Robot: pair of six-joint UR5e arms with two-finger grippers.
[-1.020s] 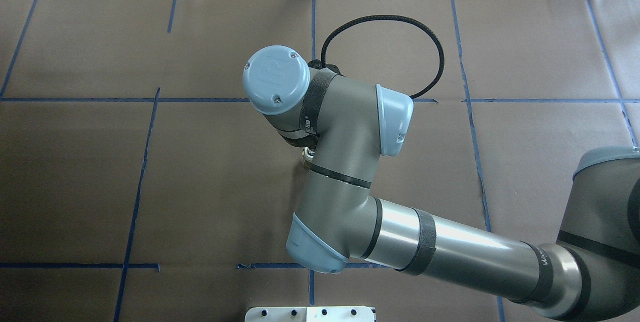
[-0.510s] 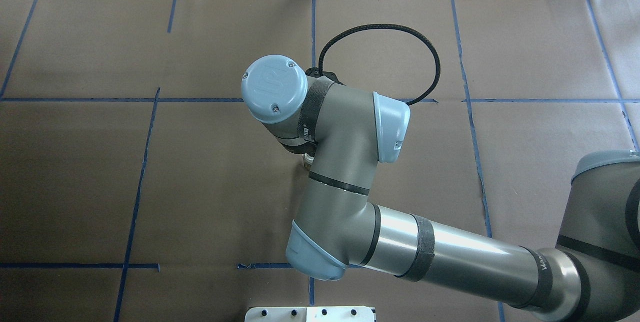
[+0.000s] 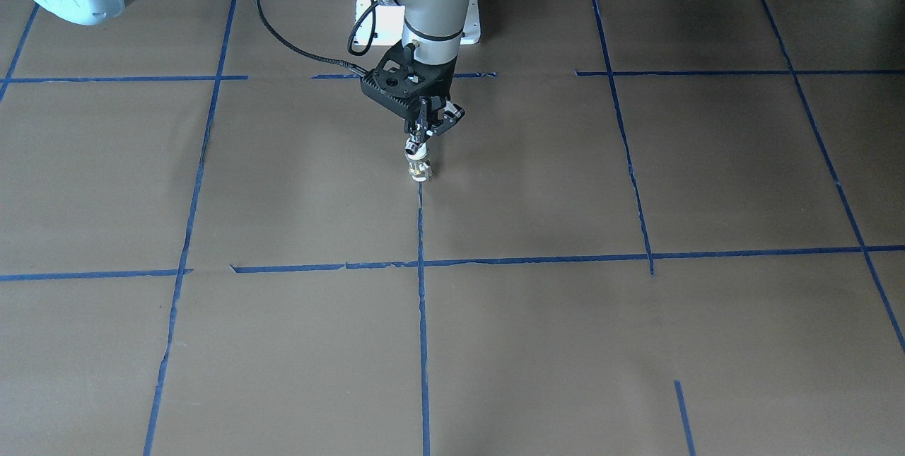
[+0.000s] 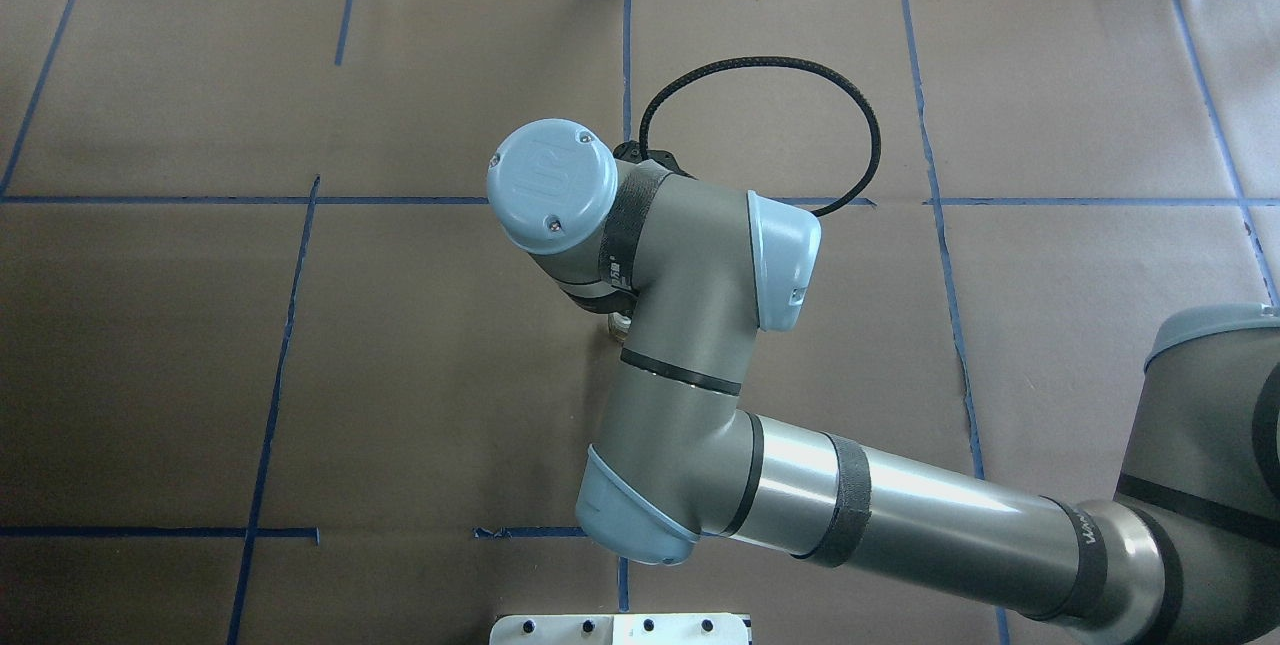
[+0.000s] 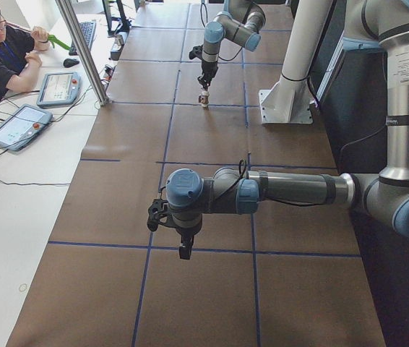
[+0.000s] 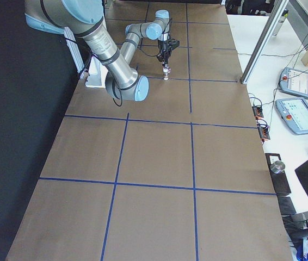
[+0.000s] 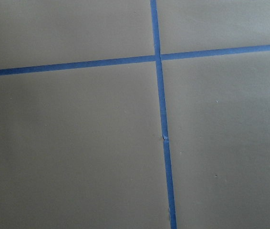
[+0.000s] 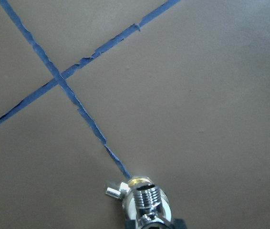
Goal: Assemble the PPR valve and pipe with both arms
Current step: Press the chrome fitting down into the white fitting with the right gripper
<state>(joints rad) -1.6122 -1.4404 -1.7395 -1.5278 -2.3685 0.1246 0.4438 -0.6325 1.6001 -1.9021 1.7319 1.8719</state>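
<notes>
My right gripper [image 3: 420, 139] points straight down and is shut on the top of a small upright stack, the PPR valve and the pipe joined [image 3: 420, 165]. The stack's lower end is at the brown table, at the end of a blue tape line. The right wrist view shows its chrome threaded body [image 8: 146, 202] with a short side stub [image 8: 112, 189]; I cannot tell valve from pipe. In the overhead view the wrist hides all but a bit of the stack [image 4: 619, 325]. My left gripper [image 5: 183, 251] hangs above the table far from it; I cannot tell if it is open.
A black cable loop [image 4: 800, 75] arcs off the right wrist. The white base plate [image 3: 472, 21] sits behind the right gripper. An operator [image 5: 2, 50], tablets and an aluminium post [image 5: 82, 50] are at the far side. The left wrist view shows only tape lines [image 7: 160, 95].
The right wrist has shifted slightly toward the robot's side of the overhead view and looks a little lower. The stack stays under it.
</notes>
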